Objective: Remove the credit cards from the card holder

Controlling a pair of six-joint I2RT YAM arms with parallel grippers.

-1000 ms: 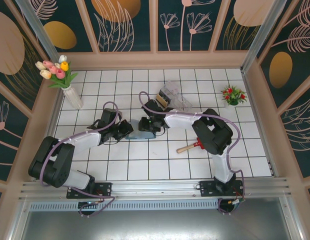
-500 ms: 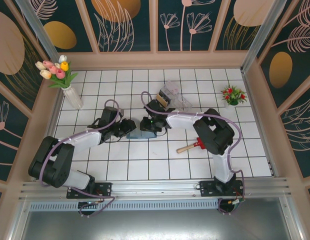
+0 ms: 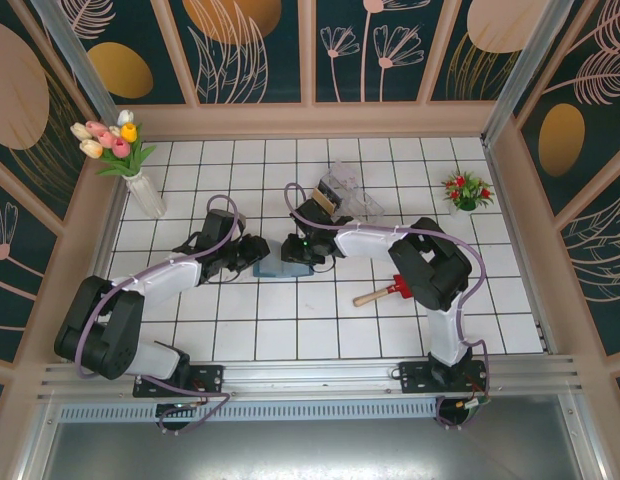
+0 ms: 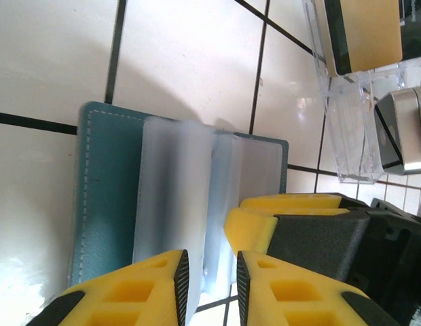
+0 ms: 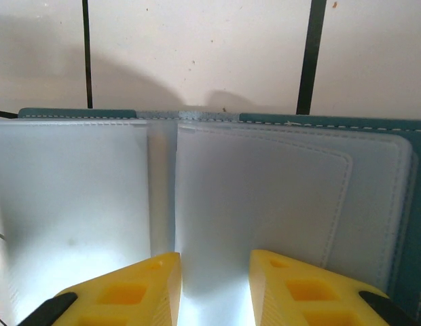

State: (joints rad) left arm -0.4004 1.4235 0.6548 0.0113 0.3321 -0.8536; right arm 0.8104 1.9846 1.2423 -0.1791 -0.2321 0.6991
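The card holder (image 3: 273, 269) lies open on the tiles, slate-blue with frosted clear sleeves (image 5: 265, 197). My left gripper (image 4: 209, 285) hovers at its near edge, jaws a narrow gap apart with the edge of a sleeve showing between them. My right gripper (image 5: 214, 285) stands over the sleeves from the other side, jaws partly apart, and its yellow finger (image 4: 278, 214) rests on the card holder (image 4: 105, 190). The credit cards, a tan one (image 4: 367, 30) with a dark one beside it, stand in the clear plastic box (image 3: 348, 192).
A red-headed toy hammer (image 3: 382, 293) lies right of the holder. A vase of tulips (image 3: 140, 185) stands at the back left and a small potted plant (image 3: 467, 190) at the back right. Wooden walls enclose the tiled floor.
My left gripper has opened its jaws from shut and shifted slightly towards the back. The right gripper and the card holder stay where they were.
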